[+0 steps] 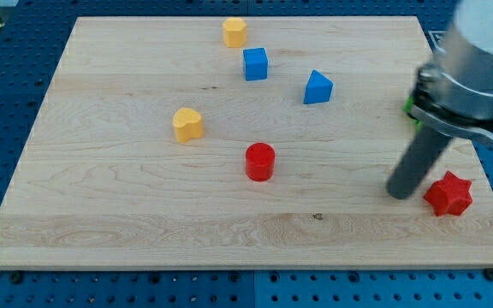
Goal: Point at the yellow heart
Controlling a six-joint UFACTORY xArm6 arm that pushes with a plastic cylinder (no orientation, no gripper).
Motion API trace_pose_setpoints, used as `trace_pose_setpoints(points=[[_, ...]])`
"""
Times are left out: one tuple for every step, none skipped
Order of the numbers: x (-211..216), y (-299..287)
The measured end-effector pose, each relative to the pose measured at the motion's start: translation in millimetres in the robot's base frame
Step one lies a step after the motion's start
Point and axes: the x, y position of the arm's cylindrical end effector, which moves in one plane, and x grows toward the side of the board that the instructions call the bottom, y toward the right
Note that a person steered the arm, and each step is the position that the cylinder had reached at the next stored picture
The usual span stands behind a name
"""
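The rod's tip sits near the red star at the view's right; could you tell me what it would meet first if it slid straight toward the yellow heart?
Probably the red cylinder, before the yellow heart itself. My tip stands just left of the red star. The line seems to clip the far edge of the red cylinder, though the margin is hard to judge.

Yellow heart (pixel 188 125) flat on board, view's left-center.

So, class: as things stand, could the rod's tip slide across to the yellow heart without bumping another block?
Probably not. My tip sits beside the red star; only the red cylinder lies near the straight path to the yellow heart.
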Motion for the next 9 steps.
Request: trace_pose_setpoints(points=[[-16,-32],[-16,-32],[-16,-38],[-9,-69],[4,-93],[16,-143],[3,-259],[-63,-295],[-75,-297]])
